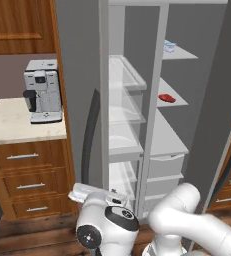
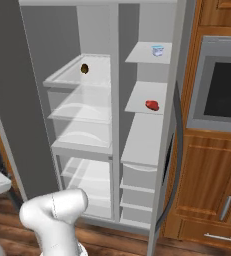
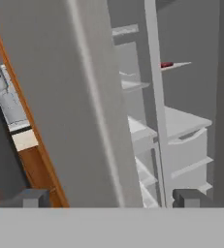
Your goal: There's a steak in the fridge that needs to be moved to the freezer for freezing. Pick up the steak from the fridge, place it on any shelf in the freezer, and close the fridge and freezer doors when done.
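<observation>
Already the steak [image 1: 167,98] lies on the middle shelf [image 1: 179,101] of the freezer [image 2: 147,125], so what remains, I judge, is shutting both doors. The end effector [image 3: 111,198] is open and empty, its tips wide apart, looking along the edge of the left door [image 3: 60,97], which stands close in front and slightly left of it; that door's long axis is upright. From the hand, the steak [image 3: 167,64] sits far ahead and up to the right. Only the right base view reveals a dark brown item [image 2: 84,68] on the fridge's [image 2: 82,115] top glass shelf; the left base view adds a coffee machine [image 1: 43,90] on the worktop [image 1: 17,125].
</observation>
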Tool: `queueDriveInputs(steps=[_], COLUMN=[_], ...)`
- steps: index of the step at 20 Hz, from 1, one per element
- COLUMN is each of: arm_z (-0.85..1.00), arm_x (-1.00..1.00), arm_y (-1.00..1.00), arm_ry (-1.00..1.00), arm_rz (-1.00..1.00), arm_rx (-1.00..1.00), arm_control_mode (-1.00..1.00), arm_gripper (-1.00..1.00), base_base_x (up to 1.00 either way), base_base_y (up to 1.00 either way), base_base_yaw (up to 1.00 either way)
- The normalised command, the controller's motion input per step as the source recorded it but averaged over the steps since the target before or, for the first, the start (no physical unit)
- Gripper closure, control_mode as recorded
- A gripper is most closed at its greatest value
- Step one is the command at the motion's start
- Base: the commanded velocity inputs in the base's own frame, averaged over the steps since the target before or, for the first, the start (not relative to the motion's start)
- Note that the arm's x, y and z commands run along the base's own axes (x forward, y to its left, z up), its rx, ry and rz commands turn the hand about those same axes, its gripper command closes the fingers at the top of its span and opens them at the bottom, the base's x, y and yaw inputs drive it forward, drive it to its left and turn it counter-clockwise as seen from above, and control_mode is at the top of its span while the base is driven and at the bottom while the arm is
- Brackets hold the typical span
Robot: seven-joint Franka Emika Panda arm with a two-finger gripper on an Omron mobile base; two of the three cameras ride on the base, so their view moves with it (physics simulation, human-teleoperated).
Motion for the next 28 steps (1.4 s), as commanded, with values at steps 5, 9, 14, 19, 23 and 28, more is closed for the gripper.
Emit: queueDriveInputs(steps=[5,9,14,19,23,28], arm_z=[0.00,-0.01,-0.01,0.00,-0.03,-0.14], arm_x=[0.36,0.38,0.85,0.09,-0.26,0.99], arm_y=[-1.00,-0.91,-0.84,-0.46,0.38,-0.04], arm_ry=[0.06,0.05,0.08,0.01,-0.05,0.08], arm_rz=[-0.04,-0.04,-0.06,-0.02,-0.07,-0.25], arm_rx=[0.16,0.13,0.08,0.09,0.01,0.00], arm_control_mode=[-1.00,-1.00,-1.00,-1.00,-1.00,-1.00], arm_gripper=[-1.00,-1.00,-1.00,-1.00,-1.00,-1.00], base_base_x=[0.00,0.00,0.00,0.00,0.00,0.00], base_base_y=[0.00,0.00,0.00,0.00,0.00,0.00], base_base_yaw=[0.00,0.00,0.00,0.00,0.00,0.00])
